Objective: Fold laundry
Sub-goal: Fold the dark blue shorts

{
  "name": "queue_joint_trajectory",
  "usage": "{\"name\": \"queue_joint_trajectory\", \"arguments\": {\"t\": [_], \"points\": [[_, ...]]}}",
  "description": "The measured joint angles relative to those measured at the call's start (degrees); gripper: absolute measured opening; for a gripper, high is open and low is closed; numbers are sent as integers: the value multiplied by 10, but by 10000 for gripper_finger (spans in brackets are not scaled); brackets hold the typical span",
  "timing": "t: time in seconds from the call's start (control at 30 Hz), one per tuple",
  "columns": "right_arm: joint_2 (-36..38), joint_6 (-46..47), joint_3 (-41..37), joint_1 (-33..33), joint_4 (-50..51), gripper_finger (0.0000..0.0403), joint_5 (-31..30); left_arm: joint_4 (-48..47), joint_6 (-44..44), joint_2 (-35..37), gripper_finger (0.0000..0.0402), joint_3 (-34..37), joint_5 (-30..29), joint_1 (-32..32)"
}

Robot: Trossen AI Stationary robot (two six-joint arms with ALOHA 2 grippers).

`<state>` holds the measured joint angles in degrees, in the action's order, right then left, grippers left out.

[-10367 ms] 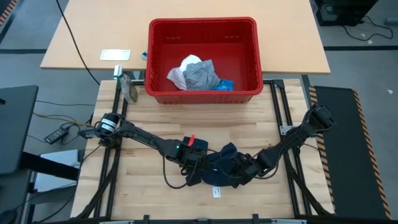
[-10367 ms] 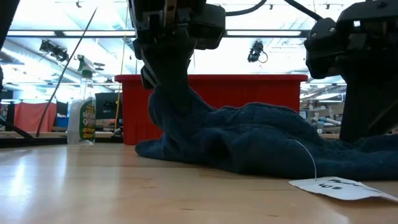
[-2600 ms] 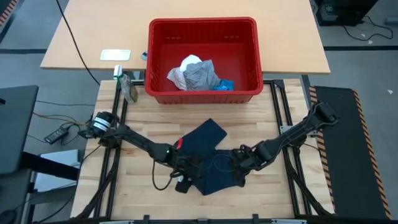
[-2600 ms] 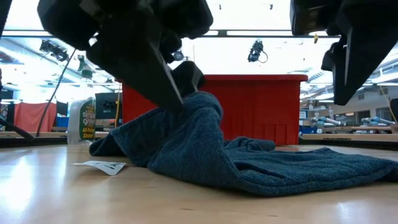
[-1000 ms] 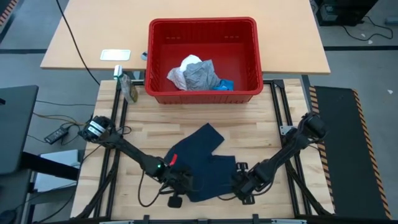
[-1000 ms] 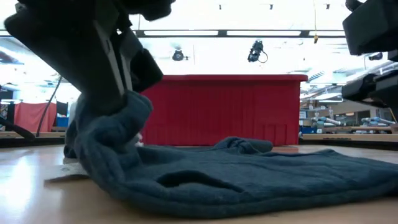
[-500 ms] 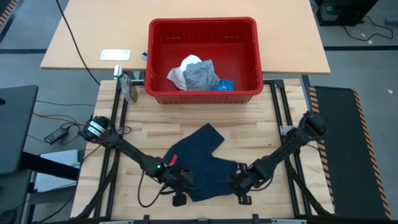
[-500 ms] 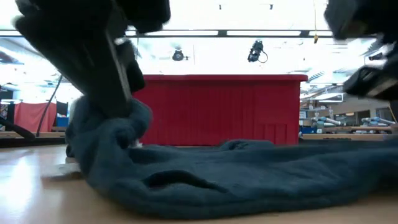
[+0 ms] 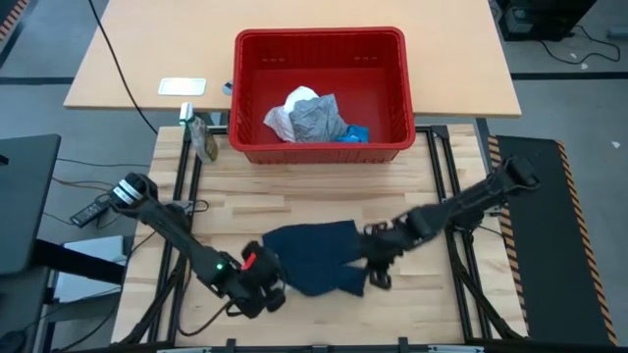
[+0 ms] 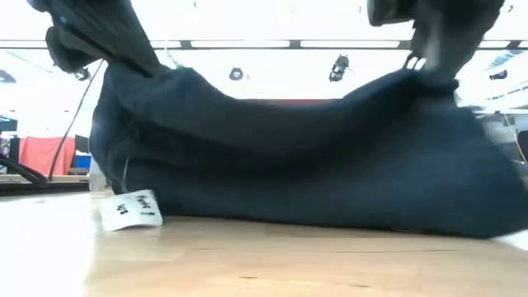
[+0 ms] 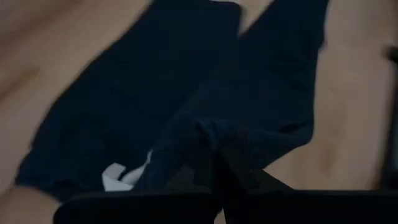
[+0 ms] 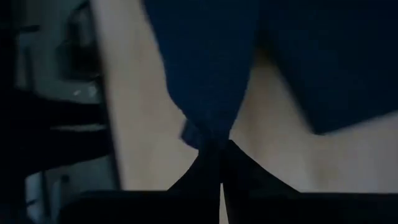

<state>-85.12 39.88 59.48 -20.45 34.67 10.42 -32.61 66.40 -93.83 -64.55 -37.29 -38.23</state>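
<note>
The dark navy cloth (image 9: 312, 257) lies near the table's front edge and is raised at both ends. My left gripper (image 9: 267, 278) is shut on its left end and my right gripper (image 9: 373, 255) on its right end. In the low view the cloth (image 10: 297, 157) sags between the two raised ends, and its lower part rests on the table. A white tag (image 10: 130, 209) hangs from it at the left. Grey and white cloth pieces (image 9: 306, 118) lie in the red basket (image 9: 392, 44). My left gripper pinches a bunched fold of the navy cloth (image 11: 208, 134) between its two shut fingers, coming slantwise from above. That end is lifted clear, and the cloth hangs slack below it, the tag (image 11: 118, 176) below the fingers. My right gripper pinches a narrow bunched corner of the cloth (image 12: 208, 127) between its shut fingers, slanting down from above. The corner is raised off the table, and the cloth falls away from it.
The red basket stands at the far edge, half on a tan table (image 9: 137, 59) behind. A spray bottle (image 9: 203, 139) stands left of the basket. Bare wood (image 9: 294, 186) lies between the cloth and the basket.
Both grippers have gone up, the left one also a little toward the left edge while turning. The cloth's near edge has come up with them off the table; its lower part stays on the wood.
</note>
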Motion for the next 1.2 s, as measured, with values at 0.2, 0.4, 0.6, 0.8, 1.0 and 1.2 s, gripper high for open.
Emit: {"name": "queue_joint_trajectory", "arguments": {"t": [0.2, 0.4, 0.6, 0.8, 1.0, 1.2], "points": [[-11, -32, 0, 103, 17, 5, 19, -25, 58, 23, 5, 0, -1, 42], [-11, -62, 0, 178, 9, 4, 76, -43, 84, 48, 5, 0, -2, 67], [-11, -107, 0, 218, 5, 4, 152, -125, 188, 56, 5, 0, -4, 58], [-11, -107, 0, 229, -37, 4, 208, -131, 229, 53, 2, 0, 13, 14], [-28, -97, 0, 206, -56, 4, 274, -113, 170, 53, 1, 1, 80, -45], [-63, -100, 0, 191, -186, 4, 322, -71, 45, 53, 1, 1, 93, -80]]}}
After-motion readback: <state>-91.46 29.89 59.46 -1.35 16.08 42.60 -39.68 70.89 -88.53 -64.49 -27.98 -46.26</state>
